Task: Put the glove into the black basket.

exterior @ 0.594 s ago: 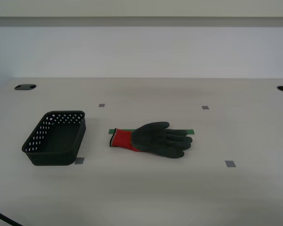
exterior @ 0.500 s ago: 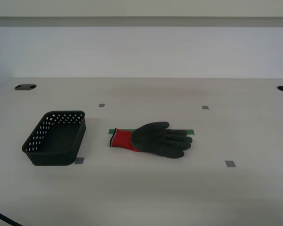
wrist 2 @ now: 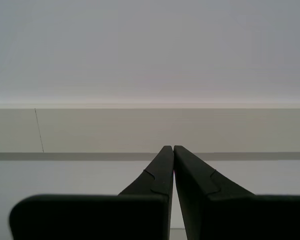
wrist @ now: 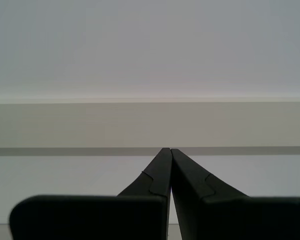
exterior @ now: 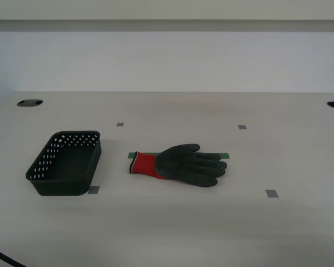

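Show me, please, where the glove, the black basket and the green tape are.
glove (exterior: pixel 186 164), exterior view, on its dark palm.
black basket (exterior: pixel 75 138), exterior view, on its far perforated wall.
green tape (exterior: pixel 225 156), exterior view, on its end past the fingertips.

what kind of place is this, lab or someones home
Most likely a lab or test bench, not a home: a bare pale table against a blank wall, small grey tape markers on it, and only a glove and a black basket laid out.

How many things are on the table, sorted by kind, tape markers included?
Glove: 1
Black basket: 1
Small grey tape squares: 4
Green tape strip, under the glove: 1
Total: 7
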Controlling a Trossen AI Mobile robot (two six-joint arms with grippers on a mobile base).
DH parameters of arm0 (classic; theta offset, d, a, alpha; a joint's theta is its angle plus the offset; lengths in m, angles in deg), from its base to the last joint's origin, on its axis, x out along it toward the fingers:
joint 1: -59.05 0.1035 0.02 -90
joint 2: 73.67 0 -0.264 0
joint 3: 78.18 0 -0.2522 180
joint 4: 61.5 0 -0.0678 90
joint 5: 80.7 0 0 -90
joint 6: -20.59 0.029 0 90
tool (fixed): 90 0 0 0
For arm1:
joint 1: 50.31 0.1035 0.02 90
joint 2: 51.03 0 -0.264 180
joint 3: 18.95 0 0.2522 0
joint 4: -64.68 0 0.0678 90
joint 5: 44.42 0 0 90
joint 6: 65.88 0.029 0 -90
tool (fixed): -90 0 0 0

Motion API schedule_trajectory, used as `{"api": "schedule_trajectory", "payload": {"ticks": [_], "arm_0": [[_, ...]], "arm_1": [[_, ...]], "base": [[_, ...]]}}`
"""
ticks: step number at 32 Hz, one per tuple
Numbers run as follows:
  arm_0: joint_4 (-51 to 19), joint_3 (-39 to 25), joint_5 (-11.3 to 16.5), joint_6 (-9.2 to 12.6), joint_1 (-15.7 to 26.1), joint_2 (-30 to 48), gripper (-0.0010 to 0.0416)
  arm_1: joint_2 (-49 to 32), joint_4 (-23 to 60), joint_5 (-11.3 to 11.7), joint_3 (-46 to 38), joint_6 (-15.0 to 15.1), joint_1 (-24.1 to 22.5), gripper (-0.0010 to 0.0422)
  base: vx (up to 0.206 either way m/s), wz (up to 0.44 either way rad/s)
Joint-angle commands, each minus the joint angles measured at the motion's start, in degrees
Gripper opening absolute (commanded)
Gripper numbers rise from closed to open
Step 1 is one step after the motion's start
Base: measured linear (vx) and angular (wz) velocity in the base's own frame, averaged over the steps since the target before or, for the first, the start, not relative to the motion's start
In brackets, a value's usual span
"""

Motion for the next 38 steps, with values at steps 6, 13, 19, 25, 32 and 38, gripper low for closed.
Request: {"api": "schedule_trajectory", "payload": {"ticks": [6, 13, 19, 25, 32, 38], "arm_0": [[0.17, -0.09, -0.02, 0.02, 0.02, 0.02, 0.0001], [0.17, -0.09, -0.02, 0.02, 0.02, 0.02, 0.0], [0.15, -0.09, -0.02, 0.0, 0.02, 0.02, 0.0001], [0.17, -0.09, -0.02, 0.02, 0.04, 0.02, 0.0001], [0.17, -0.09, -0.02, 0.02, 0.04, 0.02, 0.0001], [0.17, -0.09, -0.02, 0.0, 0.02, 0.02, 0.0001]], "arm_1": [[0.02, -0.28, -5.84, -1.07, -0.81, -0.04, 0.0], [-0.02, 13.66, -6.27, -8.15, -1.36, -0.28, 0.0], [-0.46, 28.79, -6.88, -17.99, 3.54, -1.27, 0.0], [-0.46, 36.54, -10.99, -26.12, 3.56, -3.28, 0.0], [-0.94, 44.3, -10.99, -31.19, 3.72, -8.11, 0.0], [-4.5, 52.59, -10.99, -34.71, 4.9, -14.53, 0.0]], "base": [[0.0, 0.0], [0.0, 0.0], [0.0, 0.0], [0.0, 0.0], [0.0, 0.0], [0.0, 0.0]]}}
